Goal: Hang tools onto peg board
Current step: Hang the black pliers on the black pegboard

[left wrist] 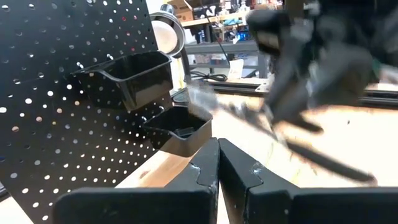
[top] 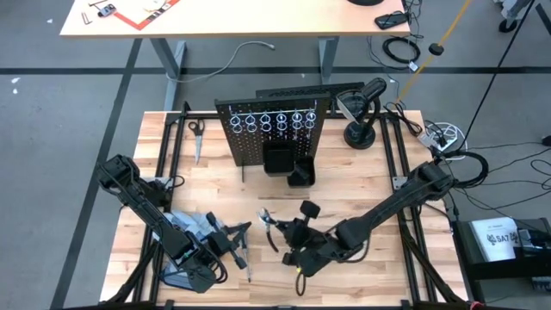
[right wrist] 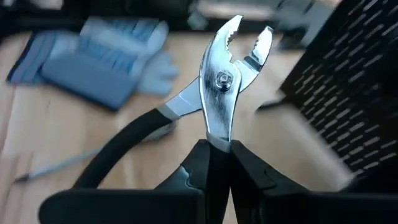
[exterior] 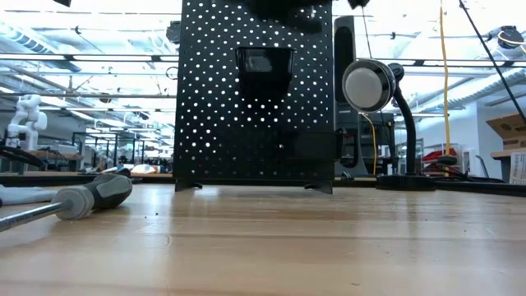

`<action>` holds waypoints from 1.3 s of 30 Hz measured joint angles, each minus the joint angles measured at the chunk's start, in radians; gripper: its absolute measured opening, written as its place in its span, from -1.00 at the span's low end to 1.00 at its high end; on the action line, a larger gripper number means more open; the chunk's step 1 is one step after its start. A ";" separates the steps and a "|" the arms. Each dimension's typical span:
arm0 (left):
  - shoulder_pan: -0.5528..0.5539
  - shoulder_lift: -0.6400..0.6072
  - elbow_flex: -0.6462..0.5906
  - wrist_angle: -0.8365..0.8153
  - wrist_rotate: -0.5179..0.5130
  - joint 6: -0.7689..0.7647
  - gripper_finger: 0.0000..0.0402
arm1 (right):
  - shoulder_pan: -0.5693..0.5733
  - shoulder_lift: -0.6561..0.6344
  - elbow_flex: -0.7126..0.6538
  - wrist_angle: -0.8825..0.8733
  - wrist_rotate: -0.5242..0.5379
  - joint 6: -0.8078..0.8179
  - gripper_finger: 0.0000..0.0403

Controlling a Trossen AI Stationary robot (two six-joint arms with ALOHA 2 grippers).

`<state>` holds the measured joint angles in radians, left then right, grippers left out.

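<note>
The peg board (top: 274,131) stands upright at the far middle of the table (top: 362,185), its ring holders (top: 273,120) in a row near the top and black bins (top: 284,164) below. The right gripper (top: 288,231) is the nearer arm to it, hovering at the near centre and pinching the pliers (right wrist: 225,87) by one handle; the pliers' long axis runs forward out of the fingers, silver head leading, with the board off to one side of it. The left gripper (left wrist: 217,168), near left beside the work gloves (right wrist: 102,59), has its fingers pressed together on nothing. A screwdriver (exterior: 78,199) lies flat nearby.
</note>
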<state>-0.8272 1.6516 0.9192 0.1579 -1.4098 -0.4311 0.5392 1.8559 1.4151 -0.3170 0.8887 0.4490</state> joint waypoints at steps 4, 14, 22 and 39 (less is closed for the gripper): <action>0.000 0.000 0.000 0.006 -0.002 0.000 -0.95 | 0.006 -0.057 0.000 0.041 0.128 -0.161 -0.87; 0.002 0.000 0.000 0.118 -0.001 0.079 -0.95 | -0.058 -0.130 0.000 0.559 0.270 -0.913 -0.87; 0.016 -0.011 0.000 0.603 0.010 0.502 -0.95 | -0.120 -0.134 0.000 1.049 0.247 -1.400 -0.87; 0.021 -0.075 0.000 0.958 0.018 1.019 -0.95 | -0.361 -0.132 0.108 1.256 -0.184 -1.376 -0.87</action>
<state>-0.8059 1.5768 0.9195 1.1159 -1.3914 0.5877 0.1779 1.7242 1.5235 0.9393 0.7051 -0.9275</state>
